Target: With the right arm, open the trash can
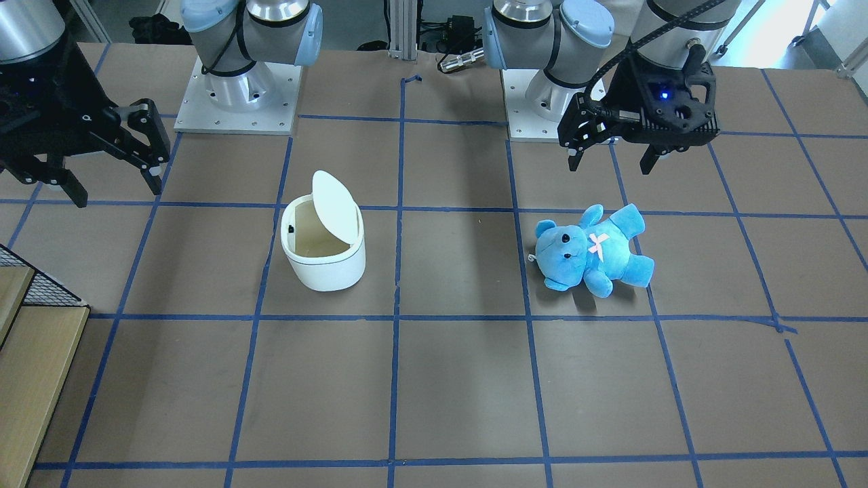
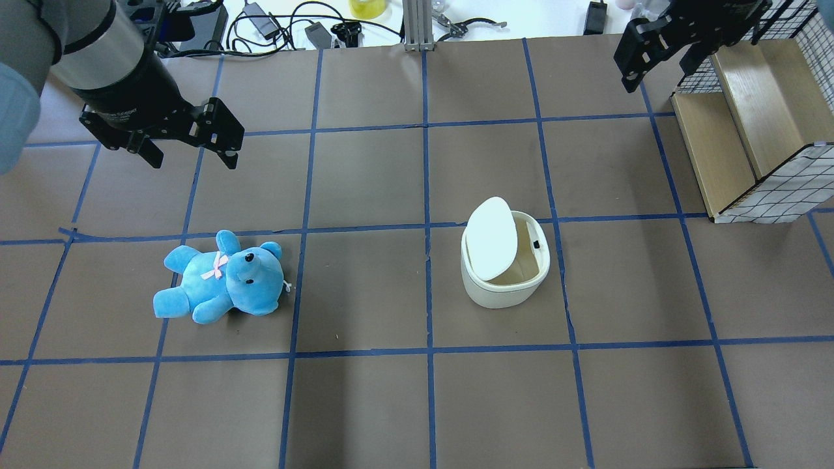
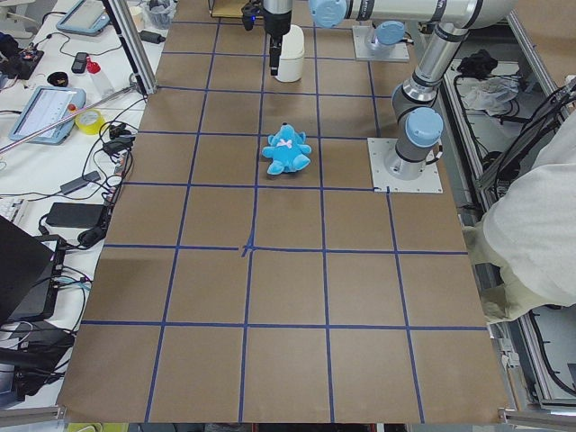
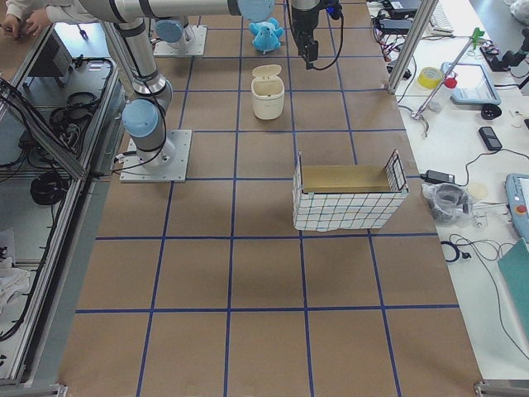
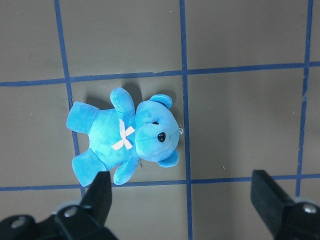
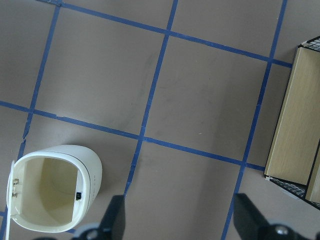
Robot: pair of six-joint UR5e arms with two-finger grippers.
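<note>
The small white trash can [image 1: 324, 261] stands upright on the brown table, its flat lid [image 1: 331, 203] flipped up and the tan inside showing. It also shows in the overhead view [image 2: 505, 286] and in the right wrist view [image 6: 55, 190]. My right gripper [image 1: 112, 183] hangs open and empty, high and well away from the can, near the wire basket in the overhead view [image 2: 658, 75]. My left gripper [image 1: 610, 163] is open and empty, above and behind a blue teddy [image 1: 593, 251].
The blue teddy [image 2: 221, 277] lies on its back on the robot's left side. A wire basket with a wooden inside [image 2: 749, 130] sits at the table's right edge. Blue tape lines grid the table. A person [image 3: 540, 225] stands beside the table.
</note>
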